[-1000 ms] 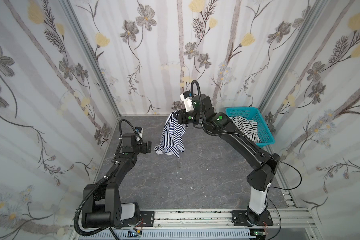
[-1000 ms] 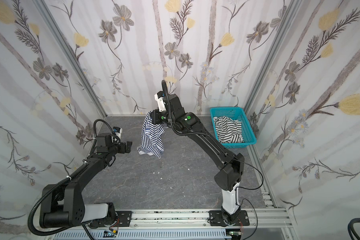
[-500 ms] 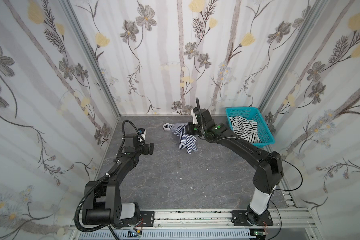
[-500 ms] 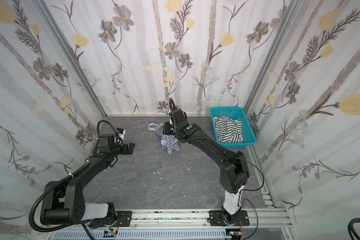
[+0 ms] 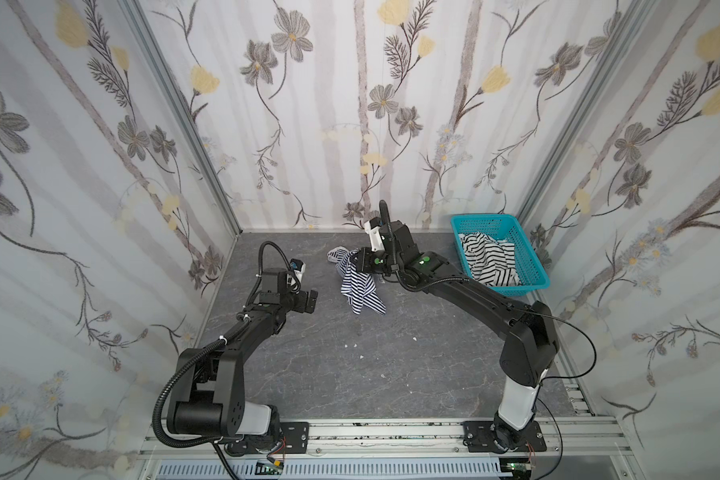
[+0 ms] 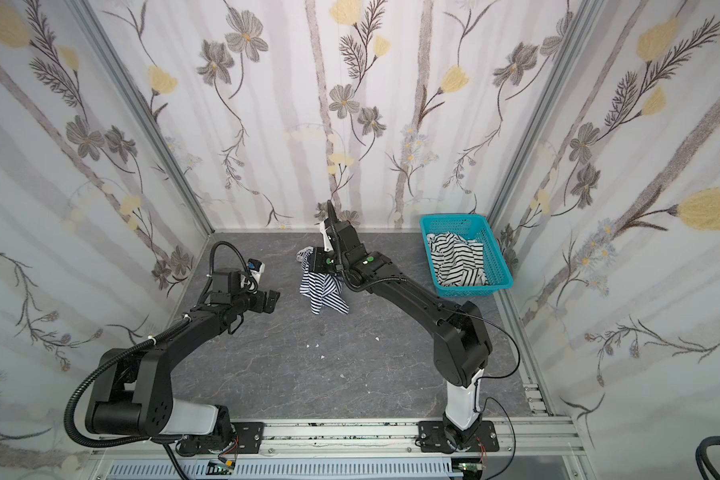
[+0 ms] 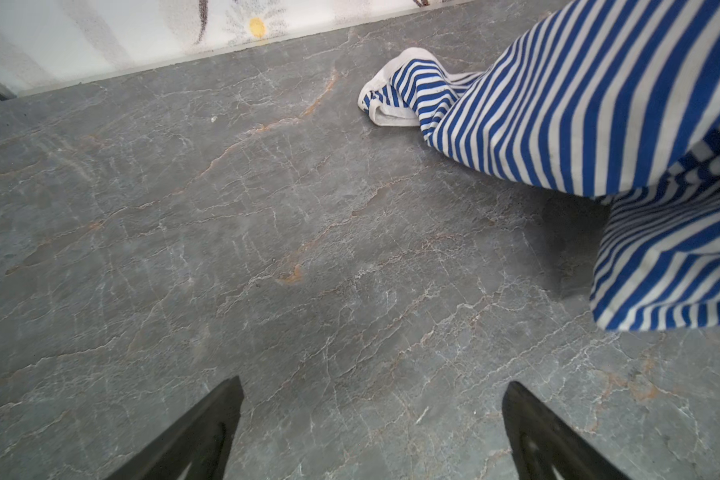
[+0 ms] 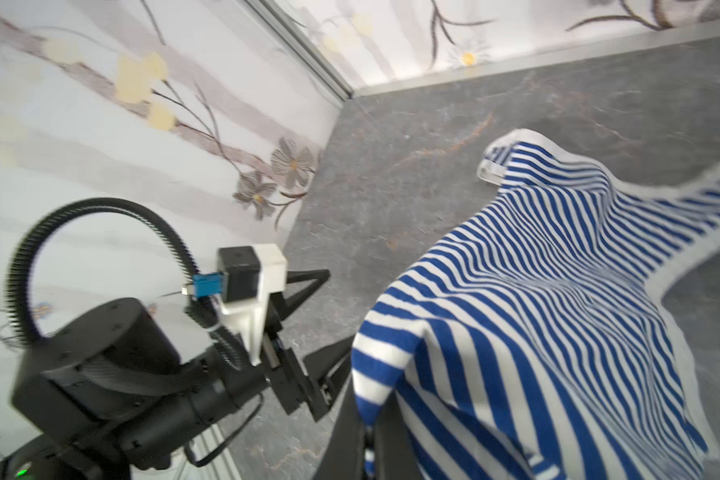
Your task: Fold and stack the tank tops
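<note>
The navy-and-white striped tank top (image 5: 360, 291) (image 6: 323, 291) hangs from my right gripper (image 5: 356, 264) (image 6: 312, 262), which is shut on a fold of it (image 8: 368, 419). Its white-trimmed strap end (image 7: 391, 112) lies on the table behind, while the hem (image 7: 661, 299) sags low over the table. My left gripper (image 5: 310, 300) (image 6: 272, 301) is open and empty (image 7: 373, 386), low over the table just left of the top and pointing toward it. The black-and-white striped tank top (image 5: 491, 262) (image 6: 458, 262) lies crumpled in the basket.
The teal basket (image 5: 485, 224) (image 6: 454, 222) stands at the back right corner. Grey marbled table (image 5: 371, 374) lies between flowered walls on three sides. A few small white specks (image 5: 354, 345) lie mid-table. A metal rail (image 5: 391, 432) runs along the front edge.
My right gripper came down from holding the top high to low near the back, then shifted a little left with it. My left gripper edged right toward the top.
</note>
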`<move>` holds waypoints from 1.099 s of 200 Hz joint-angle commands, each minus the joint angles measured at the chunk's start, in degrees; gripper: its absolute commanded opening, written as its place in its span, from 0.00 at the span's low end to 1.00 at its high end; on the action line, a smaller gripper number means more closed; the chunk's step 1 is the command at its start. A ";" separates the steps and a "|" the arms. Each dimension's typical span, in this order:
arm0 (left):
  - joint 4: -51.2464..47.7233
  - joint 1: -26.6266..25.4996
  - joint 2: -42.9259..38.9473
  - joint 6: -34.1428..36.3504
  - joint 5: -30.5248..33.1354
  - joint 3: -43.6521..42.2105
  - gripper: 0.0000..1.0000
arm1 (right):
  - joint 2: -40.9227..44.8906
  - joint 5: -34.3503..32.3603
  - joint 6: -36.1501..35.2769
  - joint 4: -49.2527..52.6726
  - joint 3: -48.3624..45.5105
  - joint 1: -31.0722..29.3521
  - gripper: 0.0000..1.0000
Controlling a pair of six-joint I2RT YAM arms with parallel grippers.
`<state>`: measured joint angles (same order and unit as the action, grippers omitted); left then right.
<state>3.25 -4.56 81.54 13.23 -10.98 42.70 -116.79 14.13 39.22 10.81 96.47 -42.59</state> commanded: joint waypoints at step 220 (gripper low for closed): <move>-0.55 5.81 -4.87 1.98 4.33 -4.90 1.00 | -12.81 5.57 -2.95 3.16 3.96 -9.62 0.58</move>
<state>3.09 1.21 79.37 15.05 -1.85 38.33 -133.73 19.42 35.99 19.84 101.95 -53.82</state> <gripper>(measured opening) 0.997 0.575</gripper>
